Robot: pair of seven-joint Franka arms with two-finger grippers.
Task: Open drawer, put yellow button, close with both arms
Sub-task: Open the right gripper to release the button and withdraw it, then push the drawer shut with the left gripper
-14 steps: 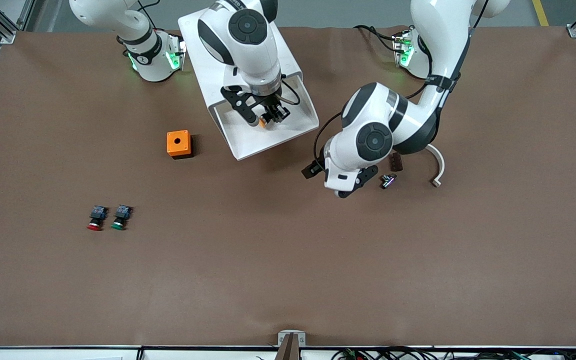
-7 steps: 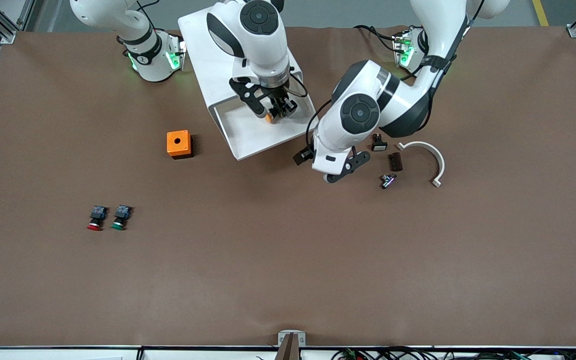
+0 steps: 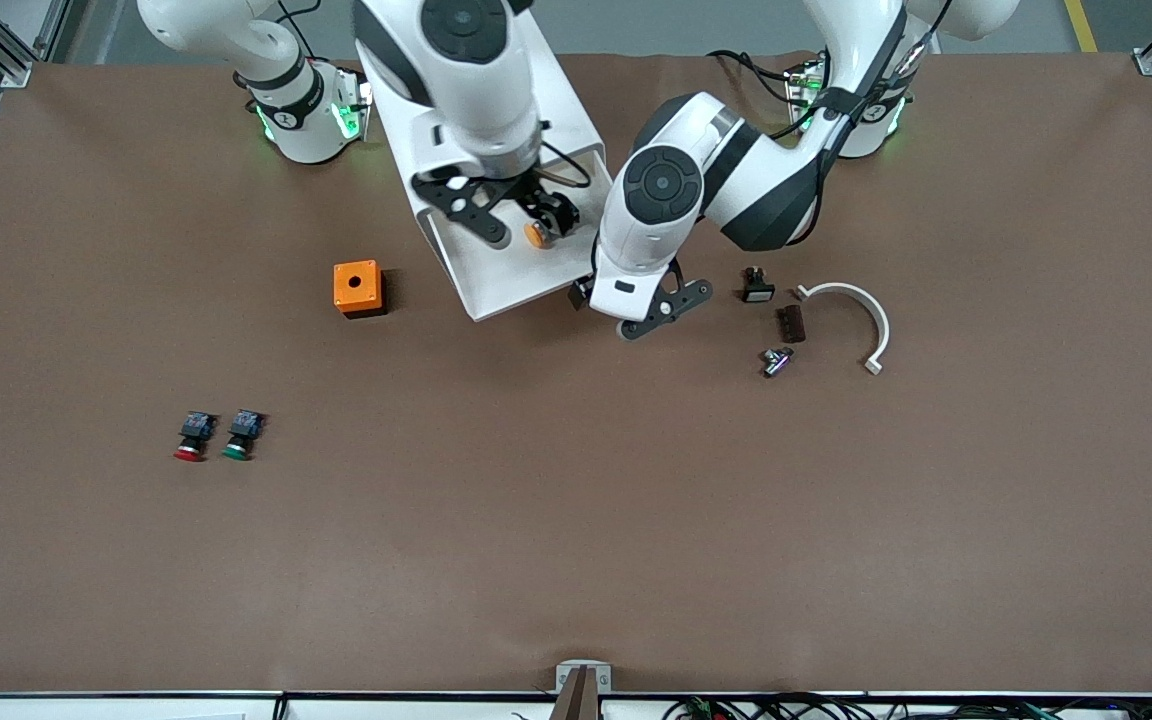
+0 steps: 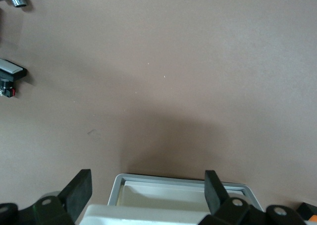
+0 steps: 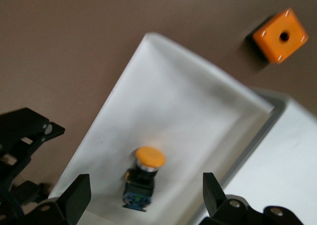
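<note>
Right gripper [image 5: 143,197], fingers spread and empty, hovers over the yellow button [image 5: 144,178], orange-yellow cap, black-and-blue body, lying in the open drawer [image 5: 168,96]; left gripper [image 4: 148,197], jaws apart, hangs at the drawer's front edge.

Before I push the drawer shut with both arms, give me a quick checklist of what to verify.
1. Yellow button lies inside the drawer, not held: ok.
2. Right claw open, above the button, let go of it: ok.
3. Right claw out of the drawer's path: not ok, it hangs over the tray.
4. Left claw open at the drawer's front edge: ok.
5. Left claw touching the drawer front: cannot tell.
6. Orange box apart from the drawer, beside it: ok.
</note>
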